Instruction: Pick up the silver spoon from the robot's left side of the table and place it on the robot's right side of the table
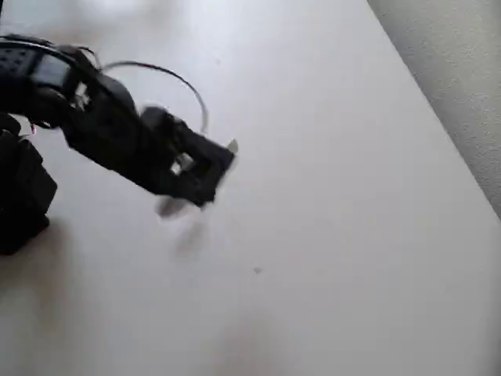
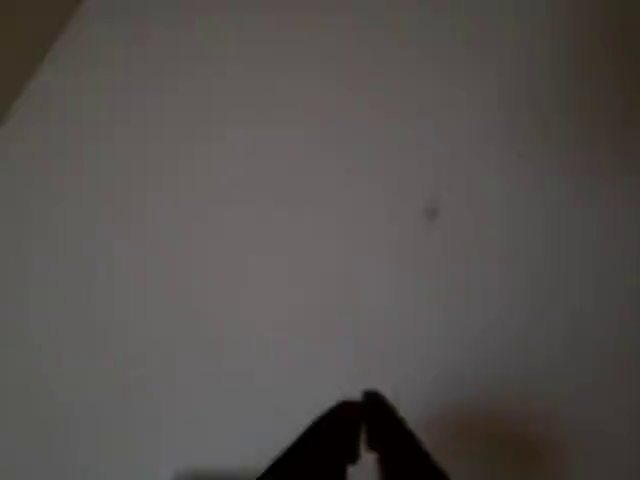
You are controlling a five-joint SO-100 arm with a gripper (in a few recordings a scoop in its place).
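spoon [image 1: 232,146] is pinched crosswise in the closed gripper [image 1: 213,171], blurry ends poking out both sides, above the table [image 1: 352,235]

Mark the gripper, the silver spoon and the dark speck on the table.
gripper [image 2: 365,408]: wrist view, where the fingertips meet.
silver spoon [image 1: 232,146]: overhead view, bright end poking past the gripper.
dark speck [image 1: 257,270]: overhead view, its centre.

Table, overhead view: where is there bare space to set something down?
The table is bare from the gripper across to the carpet on the right, and along the bottom around the dark speck. Crowded: the upper left, with the black arm, its cable and the gripper's blurred silver spoon.
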